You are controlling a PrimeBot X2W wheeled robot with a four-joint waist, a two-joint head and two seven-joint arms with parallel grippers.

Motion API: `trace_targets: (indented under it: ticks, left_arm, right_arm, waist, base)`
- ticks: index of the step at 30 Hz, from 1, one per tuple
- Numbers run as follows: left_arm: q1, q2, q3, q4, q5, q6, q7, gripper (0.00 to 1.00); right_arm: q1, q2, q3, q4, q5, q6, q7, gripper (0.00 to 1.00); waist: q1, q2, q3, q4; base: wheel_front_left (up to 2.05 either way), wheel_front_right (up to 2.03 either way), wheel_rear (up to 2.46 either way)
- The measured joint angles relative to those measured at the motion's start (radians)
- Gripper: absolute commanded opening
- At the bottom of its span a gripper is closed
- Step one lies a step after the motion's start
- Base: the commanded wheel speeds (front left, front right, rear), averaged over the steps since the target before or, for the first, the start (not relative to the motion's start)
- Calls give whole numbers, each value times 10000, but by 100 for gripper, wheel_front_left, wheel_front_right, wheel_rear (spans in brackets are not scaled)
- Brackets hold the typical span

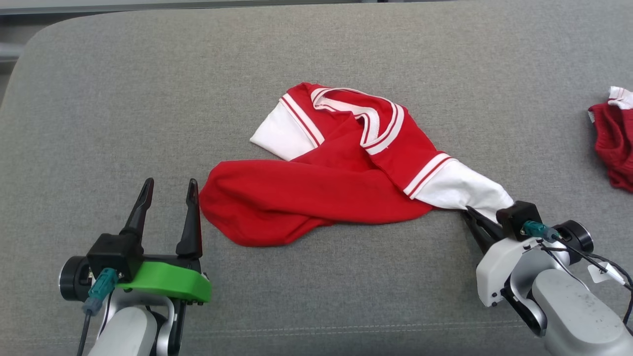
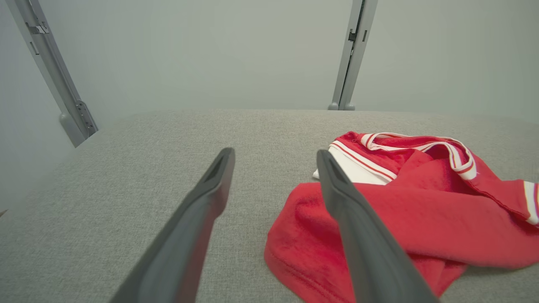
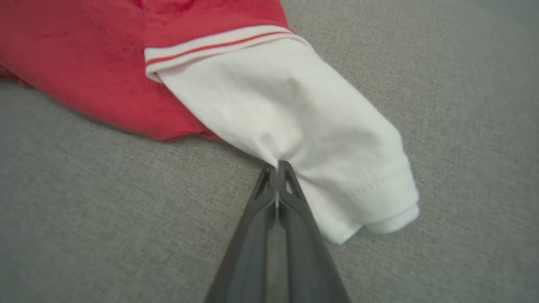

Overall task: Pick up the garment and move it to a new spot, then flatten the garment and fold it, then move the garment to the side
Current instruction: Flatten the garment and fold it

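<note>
Garment [image 1: 316, 198] lies crumpled mid-frame on the grey worktop [image 1: 99, 99], collar uppermost. Your right claw [image 3: 277, 165] is pressed together, pinching the white sleeve [image 3: 294, 109] at lower right. Your left claw [image 1: 170, 184] stands spread, just beside the red hem at lower left. You're at the pick-up, I judge. Next you lift just the sleeve in over the garment and soon release that thin pinch.

Left hand [image 1: 170, 181] has dark fingers [image 1: 140, 207], green bracket [image 1: 165, 283], teal connector [image 1: 101, 287].
</note>
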Motion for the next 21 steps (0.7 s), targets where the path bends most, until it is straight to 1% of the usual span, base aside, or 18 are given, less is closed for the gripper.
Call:
trace_targets:
  ticks: [3, 6, 10, 11, 12, 13, 16, 18, 19, 21]
  left_arm:
    - [-4, 10, 29, 31, 0, 2, -8, 100]
    - [-3, 29, 44, 52, 2, 2, -40, 100]
    - [1, 82, 82, 42, 0, 13, -69, 100]
    - [1, 90, 82, 35, 0, 13, -69, 100]
    - [1, 102, 84, 29, 0, 13, -71, 100]
    - [0, 105, 77, 25, 0, 13, -71, 100]
    - [-13, 107, 71, 13, 0, 13, -73, 100]
    - [-39, 104, 50, 4, 0, 13, -77, 100]
    - [-98, 98, 15, -2, 0, 13, -77, 100]
    - [-169, 82, -15, 0, 2, 12, -79, 100]
  right_arm:
    - [-7, -48, 161, -201, 364, 0, -17, 0]
    - [2, -138, 274, -802, 742, 0, -61, 0]
    - [94, -159, 570, -2330, 1413, 0, 240, 0]
    - [132, -171, 633, -2765, 1563, 0, 433, 0]
    - [288, -163, 640, -3624, 2067, 0, 849, 0]
    - [356, -169, 617, -4002, 2288, 0, 1057, 0]
    - [439, -8, 286, -5007, 3290, -2, 1515, 0]
    - [435, 276, -130, -5407, 4209, -2, 1678, 0]
    - [406, 506, -717, -5473, 4978, -2, 1726, 0]
    - [359, 813, -1507, -5246, 5948, -4, 1687, 0]
  waist:
    - [0, 0, -32, -98]
    - [0, 0, -70, -208]
    - [0, 0, -107, -374]
    - [0, 0, -109, -418]
    - [0, 0, -105, -493]
    - [0, 0, -95, -520]
    - [0, 0, -19, -557]
    - [0, 0, 39, -563]
    - [0, 0, 98, -555]
    - [0, 0, 136, -518]
  base:
    - [0, 0, 0]
    - [0, 0, 0]
    - [0, 0, 0]
    - [0, 0, 0]
    - [0, 0, 0]
    - [0, 0, 0]
    - [0, 0, 0]
    - [0, 0, 0]
    - [0, 0, 0]
    - [0, 0, 0]
